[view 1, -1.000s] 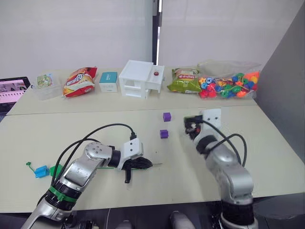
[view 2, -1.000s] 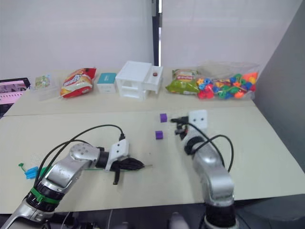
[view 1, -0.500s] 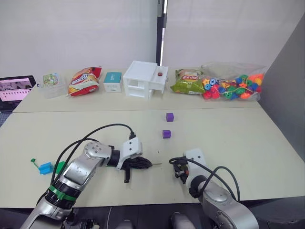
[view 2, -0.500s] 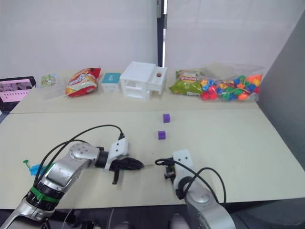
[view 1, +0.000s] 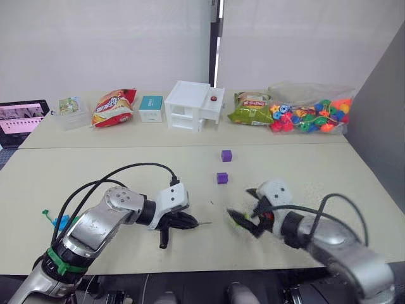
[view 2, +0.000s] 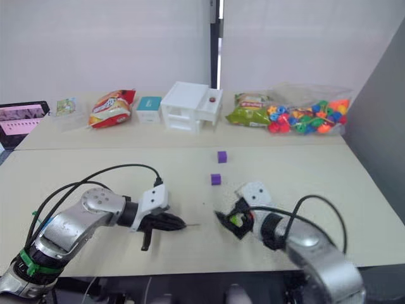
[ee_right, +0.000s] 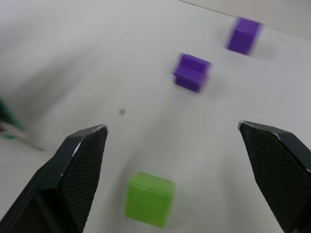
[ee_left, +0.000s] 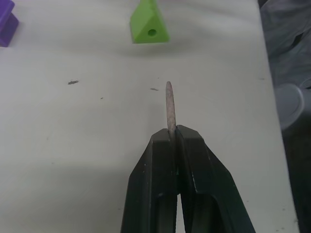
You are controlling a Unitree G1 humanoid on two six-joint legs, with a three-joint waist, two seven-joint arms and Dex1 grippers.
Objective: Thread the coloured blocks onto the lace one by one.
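Pinched between the closed fingers of the left gripper (ee_left: 173, 141), the lace (ee_left: 170, 109) is held level, its stiff tip aimed rightward at the light green block (ee_right: 149, 198), framed by the wide-open right gripper (ee_right: 175, 141).

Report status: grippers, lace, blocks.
Left gripper shut on lace tip. Right gripper open over light green block. Two purple blocks beyond. Nothing in the way.

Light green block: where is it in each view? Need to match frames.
Left eye: light green block at the right tool, near the table's front edge.
Right eye: same spot.
Left wrist: block beyond the lace tip.
Right wrist: block between the open fingers.
Shared landmark: nearer purple block.
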